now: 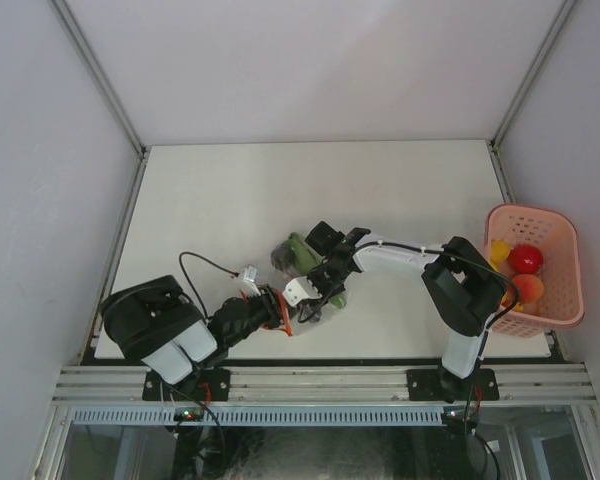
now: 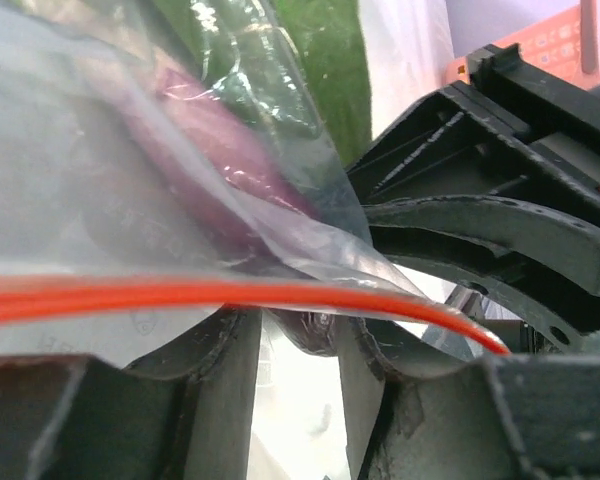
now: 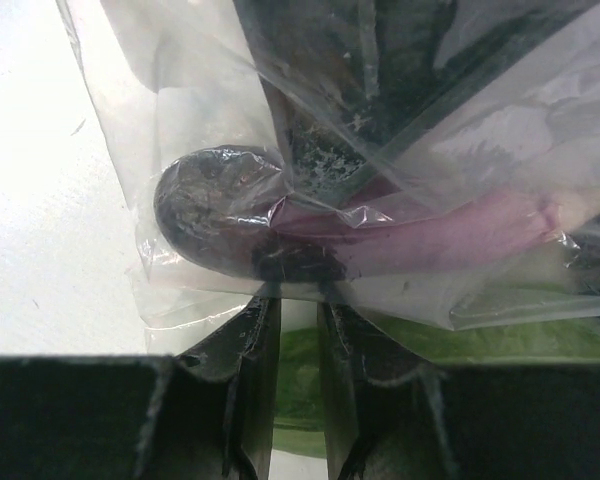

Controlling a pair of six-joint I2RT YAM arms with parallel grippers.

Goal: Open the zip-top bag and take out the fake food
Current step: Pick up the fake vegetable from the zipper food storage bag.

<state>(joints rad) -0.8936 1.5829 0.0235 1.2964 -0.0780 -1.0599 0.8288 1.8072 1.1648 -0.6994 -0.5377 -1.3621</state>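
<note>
The clear zip-top bag (image 1: 302, 268) lies at mid-table between both grippers. Its red-orange zip strip (image 2: 180, 293) runs across the left wrist view just above my left gripper (image 2: 298, 322), whose jaws stand apart with the bag showing between them. Inside the bag (image 2: 70, 170) are a purple piece of fake food (image 2: 215, 150) and a long green one (image 2: 325, 70). My right gripper (image 3: 298, 298) is slightly open at a fold of the bag (image 3: 170, 100), right under the purple piece (image 3: 430, 235), with the green one (image 3: 480, 342) below it. From above, the left gripper (image 1: 286, 306) and right gripper (image 1: 322, 290) are close together.
A pink perforated basket (image 1: 568, 275) stands at the table's right edge and holds a red round toy (image 1: 525, 259), an orange one (image 1: 528, 289) and a yellow one (image 1: 499, 250). The right gripper's black fingers (image 2: 500, 215) crowd the left wrist view.
</note>
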